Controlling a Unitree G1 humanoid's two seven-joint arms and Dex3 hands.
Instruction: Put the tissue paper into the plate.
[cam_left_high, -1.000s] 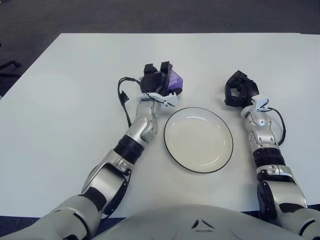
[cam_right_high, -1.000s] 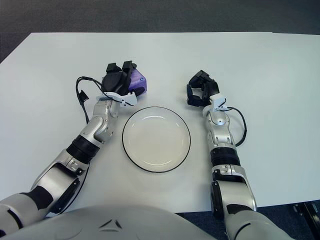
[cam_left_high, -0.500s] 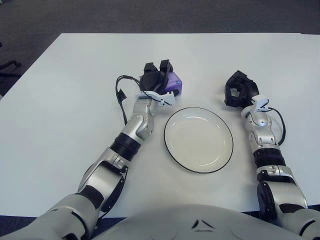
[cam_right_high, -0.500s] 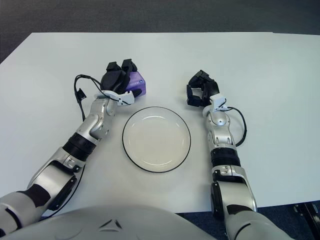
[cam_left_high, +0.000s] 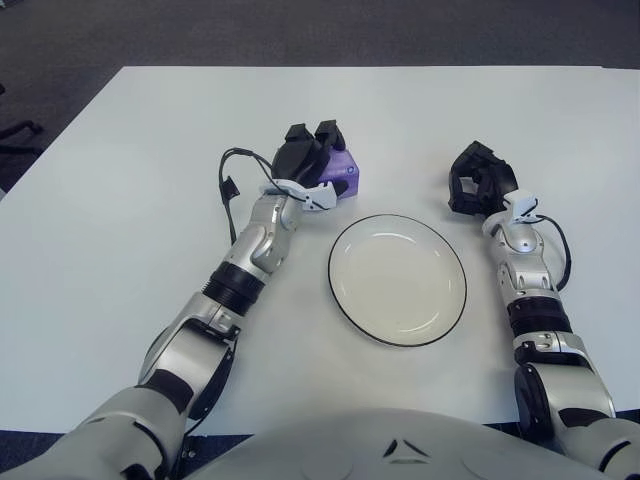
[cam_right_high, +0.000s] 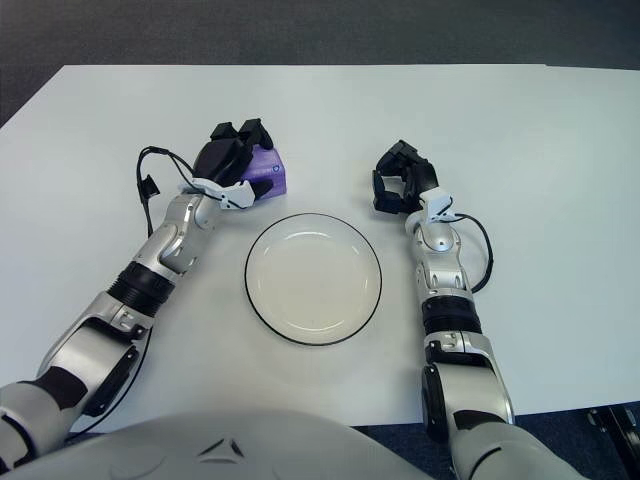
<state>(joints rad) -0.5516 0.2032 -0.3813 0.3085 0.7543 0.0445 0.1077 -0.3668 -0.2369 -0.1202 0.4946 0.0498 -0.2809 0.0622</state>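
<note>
A purple tissue pack (cam_left_high: 346, 175) lies on the white table just beyond the upper left rim of the white, black-rimmed plate (cam_left_high: 397, 280). My left hand (cam_left_high: 305, 158) sits on top of the pack's left part, with its dark fingers curled over it. Only the pack's right end shows. The plate holds nothing. My right hand (cam_left_high: 478, 180) rests on the table to the right of the plate, with its fingers curled and holding nothing.
A black cable (cam_left_high: 232, 190) loops from my left wrist over the table. The table's far edge (cam_left_high: 360, 68) runs along the top, with dark floor beyond it.
My left forearm and elbow have swung to the left, and the hand has shifted slightly left over the pack. The pack sits flatter and a little lower. The right arm has not moved.
</note>
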